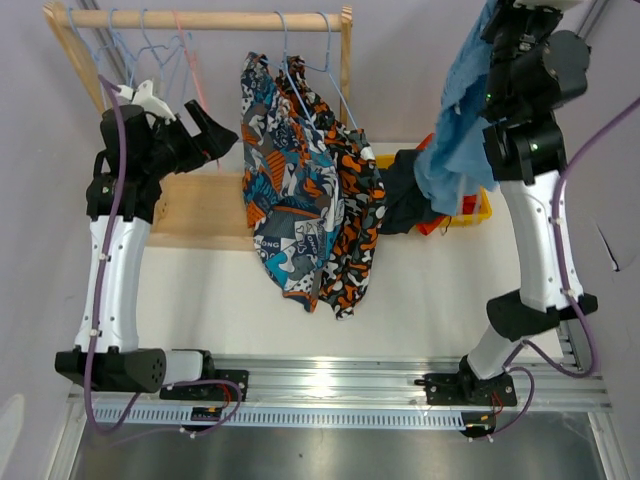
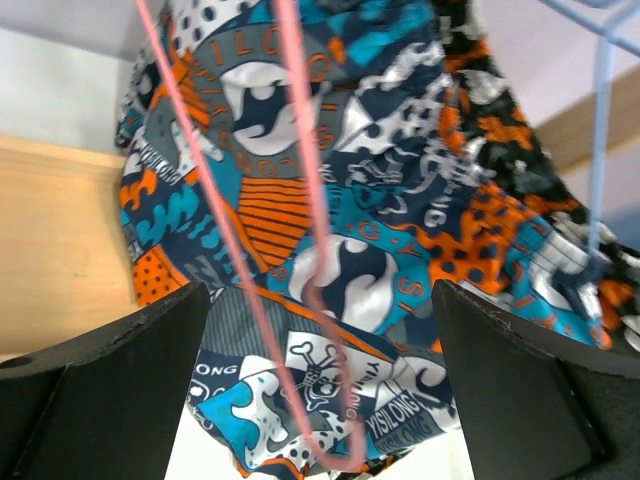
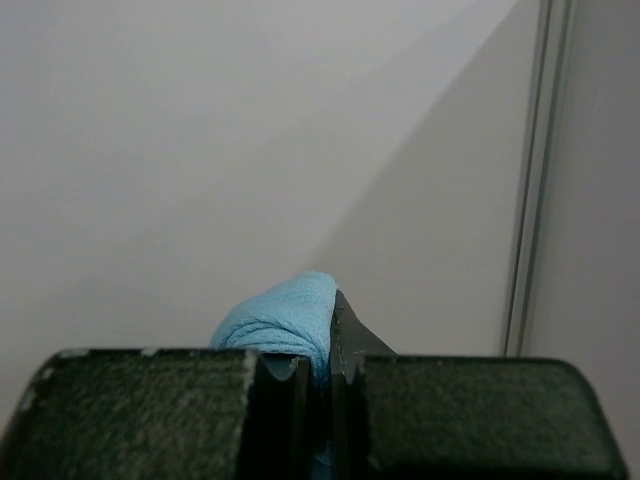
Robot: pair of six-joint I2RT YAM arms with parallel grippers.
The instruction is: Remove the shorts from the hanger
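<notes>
Left arm [image 1: 112,265] rising from its base, bent forward at the elbow, wrist pointing right, left gripper [image 2: 320,340] with jaws spread wide, holding nothing, right arm [image 1: 538,235] raised high, wrist at the top, right gripper [image 3: 318,375] pinched tight on light blue shorts [image 3: 280,320]

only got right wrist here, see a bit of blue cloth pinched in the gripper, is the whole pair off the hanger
Observer: Yes. The light blue shorts hang loose from the shut right gripper, with no hanger visible on them. In the top view they overlap the yellow bin.
Operator: ok and whats the left arm doing
Observer: The left gripper is open and empty. It faces the blue-and-orange print shorts, which hang from the wooden rail.
</notes>
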